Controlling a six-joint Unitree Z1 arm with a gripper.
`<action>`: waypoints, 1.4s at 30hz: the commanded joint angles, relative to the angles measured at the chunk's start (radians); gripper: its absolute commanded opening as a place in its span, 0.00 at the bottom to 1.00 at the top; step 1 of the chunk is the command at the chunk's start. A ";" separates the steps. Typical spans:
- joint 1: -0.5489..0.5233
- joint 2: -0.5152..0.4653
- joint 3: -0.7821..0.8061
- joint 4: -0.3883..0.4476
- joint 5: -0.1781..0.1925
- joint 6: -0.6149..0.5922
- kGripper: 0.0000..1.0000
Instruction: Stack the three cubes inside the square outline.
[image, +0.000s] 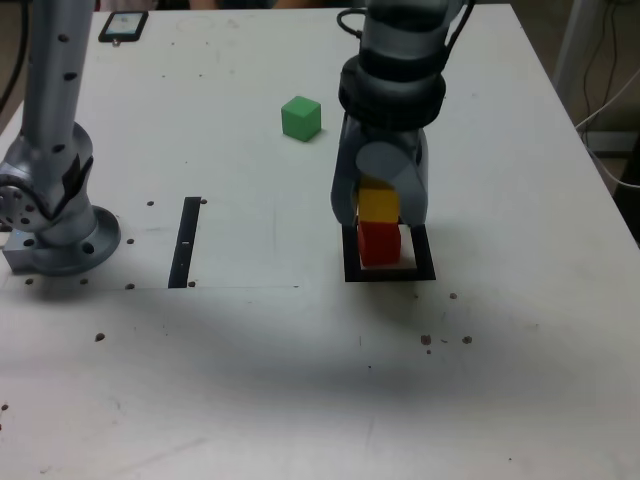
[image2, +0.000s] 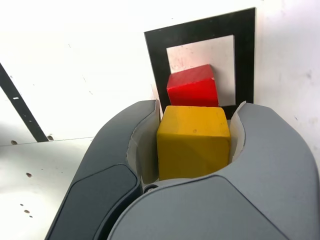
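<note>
So this looks like the second layer of the stack going on. The gripper (image2: 194, 142) is clamped on the yellow cube (image2: 194, 141), one jaw against each side, and holds it right over the red cube (image: 379, 243), which sits inside the black square outline (image: 352, 262). The green cube (image: 301, 118) waits well apart on the table (image: 520, 330), further back.

Next move, I'd guess: line the yellow one up square with the red, set it down gently, then let go without nudging it.

Hard to tell if yellow already touches red, though the seam shows between the jaws in the exterior view. The red cube also looks slightly turned in the wrist view.
</note>
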 joint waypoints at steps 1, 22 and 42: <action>-0.001 0.004 0.006 -0.003 0.001 -0.013 0.18; -0.001 0.047 0.019 -0.052 -0.013 -0.002 0.25; 0.028 0.036 0.088 -0.125 -0.029 0.032 0.99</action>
